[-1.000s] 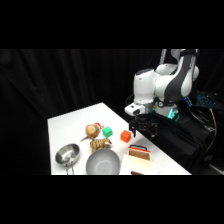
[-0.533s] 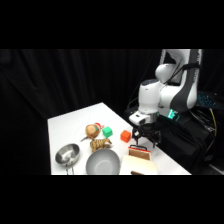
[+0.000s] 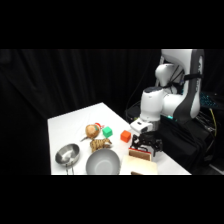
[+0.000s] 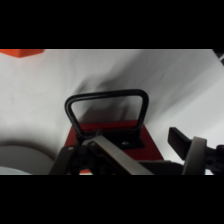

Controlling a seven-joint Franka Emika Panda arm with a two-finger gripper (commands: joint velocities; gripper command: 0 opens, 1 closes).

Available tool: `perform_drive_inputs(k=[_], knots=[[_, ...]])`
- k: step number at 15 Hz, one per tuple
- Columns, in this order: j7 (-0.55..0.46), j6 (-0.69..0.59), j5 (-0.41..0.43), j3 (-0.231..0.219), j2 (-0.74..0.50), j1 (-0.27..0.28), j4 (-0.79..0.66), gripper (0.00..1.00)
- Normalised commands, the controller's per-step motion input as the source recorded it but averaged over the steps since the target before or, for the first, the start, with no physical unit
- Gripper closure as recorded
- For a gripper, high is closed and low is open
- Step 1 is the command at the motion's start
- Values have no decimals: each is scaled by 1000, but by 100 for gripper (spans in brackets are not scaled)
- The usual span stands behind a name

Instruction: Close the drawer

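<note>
Side view, arm: the white Franka arm's gripper (image 3: 145,144) has come down and swung toward the near end of the worktop since a second ago; back then it hung just right of the orange-red cube, now it sits low, right behind the drawer.
Side view, drawer: the small tan-brown wooden drawer with its thin black bar handle (image 3: 140,155) lies on the white worktop (image 3: 67,127) at the near right corner, just right of the big steel bowl (image 3: 102,162), and the gripper is touching it or just shy of it.
Side view, neighbours: the orange-red cube (image 3: 125,135) sits just beyond the drawer, the green cube (image 3: 107,132) further back, and the small steel bowl (image 3: 67,153) well to the left of the drawer.
Side view, meaning: my read is the approach is over and the push is on or about to start; how far shut the drawer is, I cannot tell.
Wrist view, drawer: the black bar handle (image 4: 107,104) loops up dead centre, a reddish face (image 4: 80,134) below it, with the gripper's black linkage crowding in from the bottom.
Wrist view, jaws: wide open, with much dark hardware overlapping.
Wrist view, extras: a sliver of the orange-red cube (image 4: 20,52) shows past the drawer at the top left.
Writing: no brand, label or lettering readable in either view.
</note>
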Motion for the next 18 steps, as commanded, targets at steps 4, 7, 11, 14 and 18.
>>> perform_drive_inputs(k=[4, 7, 11, 14, 18], knots=[[601, 187, -757, 41, 145, -31, 157, 0], [489, 68, -593, -87, 98, 116, 220, 0], [316, 2, -379, -139, 101, 163, 261, 0], [224, -65, -258, -143, 59, 157, 242, 0], [193, -311, -179, -323, -155, 318, 123, 0]])
